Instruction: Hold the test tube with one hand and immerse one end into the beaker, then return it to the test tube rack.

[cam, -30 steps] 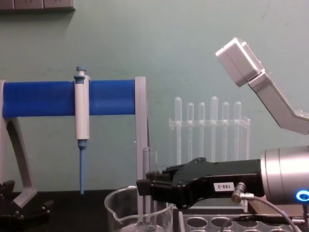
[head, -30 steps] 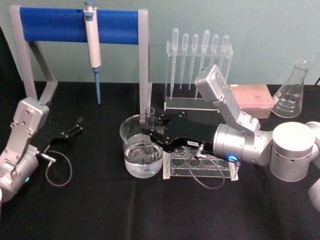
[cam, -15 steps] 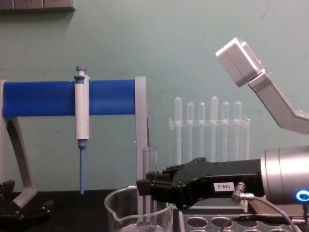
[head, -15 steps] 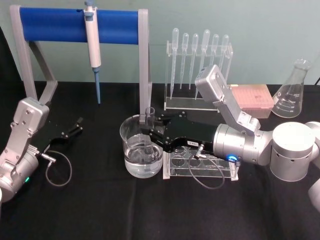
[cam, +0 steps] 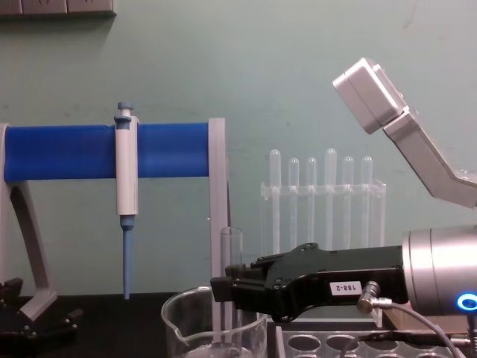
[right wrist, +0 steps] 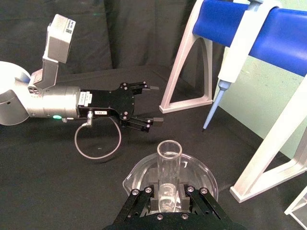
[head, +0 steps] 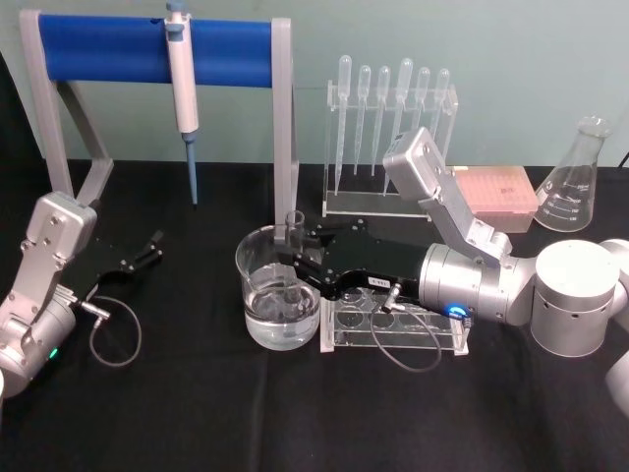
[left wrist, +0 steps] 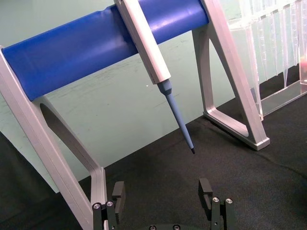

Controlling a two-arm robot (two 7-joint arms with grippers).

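Over the beaker, the right gripper has its fingers pinched tight on the test tube, which stands upright with its bottom end down in the water. The test tube rack sits just beside the beaker. The left gripper is parked way off left, fingers spread, holding nothing.

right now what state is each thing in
test tube: upright, clamped in the right gripper, lower end inside the beaker
beaker: upright, partly filled with clear liquid
right gripper: fingers shut on the test tube
left gripper: fingers open, empty, parked far left
test tube rack: visible holes empty
pipettor: hanging on the blue bar
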